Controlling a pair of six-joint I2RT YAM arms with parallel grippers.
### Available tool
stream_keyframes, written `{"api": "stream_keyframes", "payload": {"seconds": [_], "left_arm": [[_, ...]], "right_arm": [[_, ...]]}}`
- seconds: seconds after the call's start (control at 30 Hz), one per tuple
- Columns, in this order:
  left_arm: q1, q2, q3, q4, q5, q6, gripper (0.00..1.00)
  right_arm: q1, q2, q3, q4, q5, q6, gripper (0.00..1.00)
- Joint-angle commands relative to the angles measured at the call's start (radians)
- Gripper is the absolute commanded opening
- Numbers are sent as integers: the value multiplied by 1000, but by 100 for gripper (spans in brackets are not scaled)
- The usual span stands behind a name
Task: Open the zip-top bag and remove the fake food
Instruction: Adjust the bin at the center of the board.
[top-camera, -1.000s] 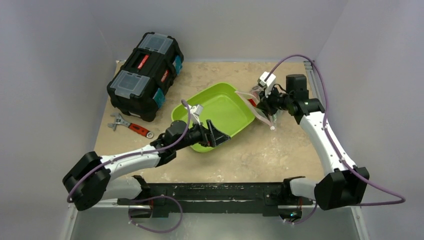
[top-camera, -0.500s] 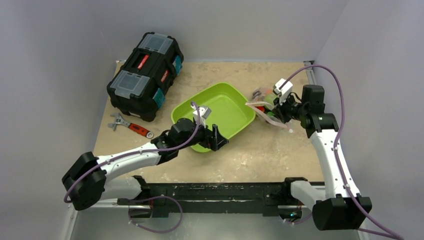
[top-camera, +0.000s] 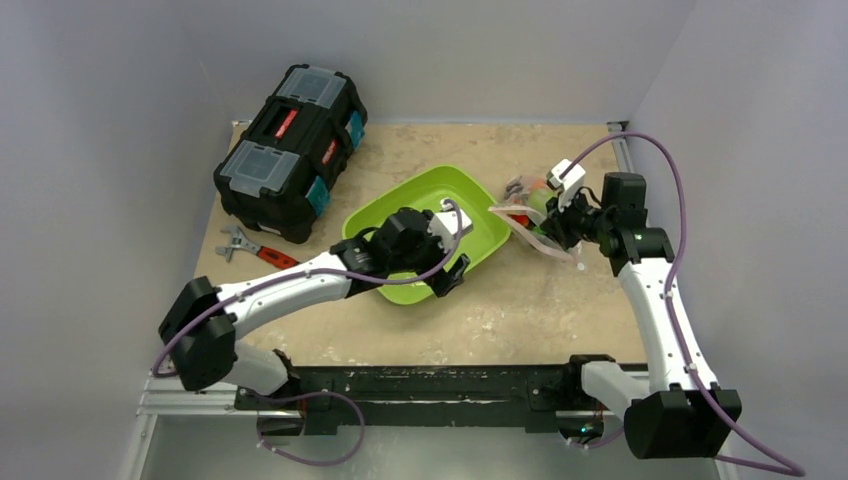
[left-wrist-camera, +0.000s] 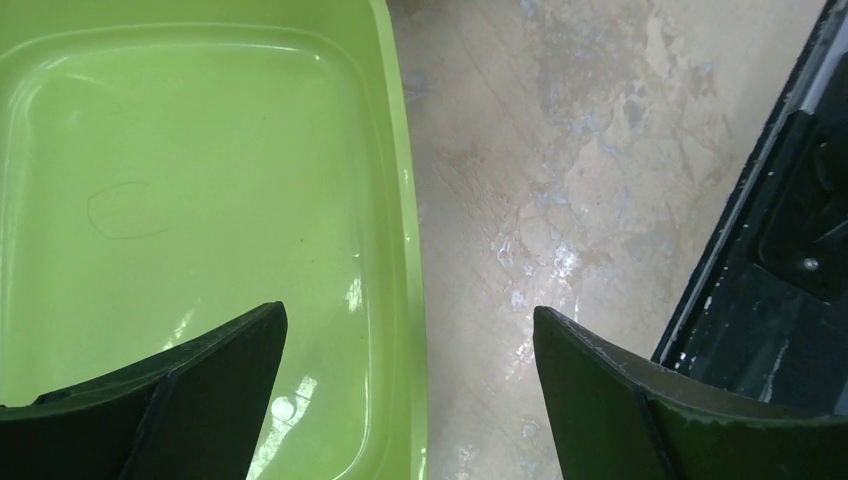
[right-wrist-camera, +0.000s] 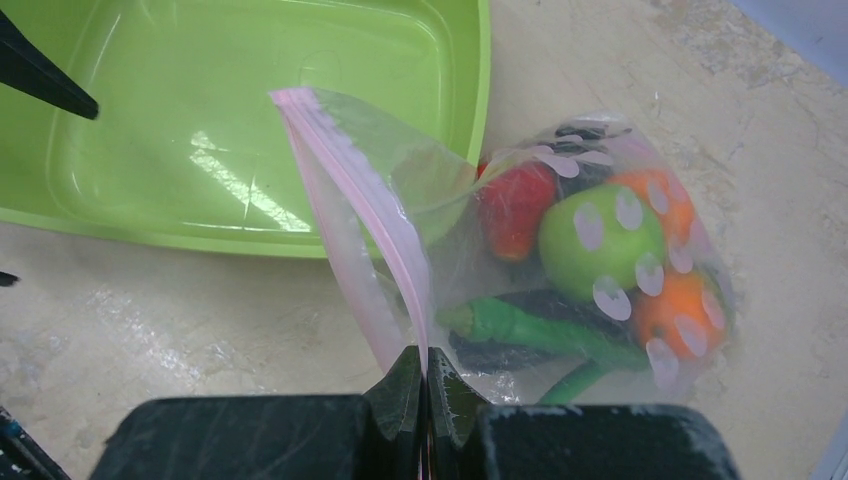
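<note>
beside tray, right end effector pinches bag; left end effector points at a slant, spread.

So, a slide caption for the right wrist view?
Right hand grips the zip-top bag by its pink strip; fake food inside, green tray behind.

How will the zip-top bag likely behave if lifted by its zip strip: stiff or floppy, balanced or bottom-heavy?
Probably floppy: the zip-top bag creases where the right end effector pinches its pink zip strip. Likely bottom-heavy: the fake food bunches at the far end, so it should sag. Round pieces may shift inside.
</note>
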Motion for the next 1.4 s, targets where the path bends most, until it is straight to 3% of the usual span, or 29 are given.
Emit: {"api": "stream_keyframes", "payload": {"seconds": [0.0, 0.3, 0.5, 0.8, 1.03, 1.23, 1.37], "left_arm": [[-35, 142, 104, -120, -87, 50, 91], [-43, 337, 224, -242, -187, -30, 66], [-45, 345, 206, -259, -268, -125, 25], [-18, 303, 196, -234, -424, -374, 1], [36, 328, 250, -197, -343, -393, 4], [44, 223, 186, -148, -220, -407, 48], [44, 99, 104, -102, -112, -420, 62]], "right_arm": [[-6, -10, -2, 46, -22, 26, 0], [-35, -7, -7, 55, -56, 33, 0], [-40, -2, -7, 56, -77, 33, 0], [-41, 8, -14, 56, -114, 32, 0], [-40, 28, -7, -6, -225, -34, 0], [-18, 74, 2, -53, -324, -81, 0], [86, 97, -1, -53, -325, -85, 0]]}}
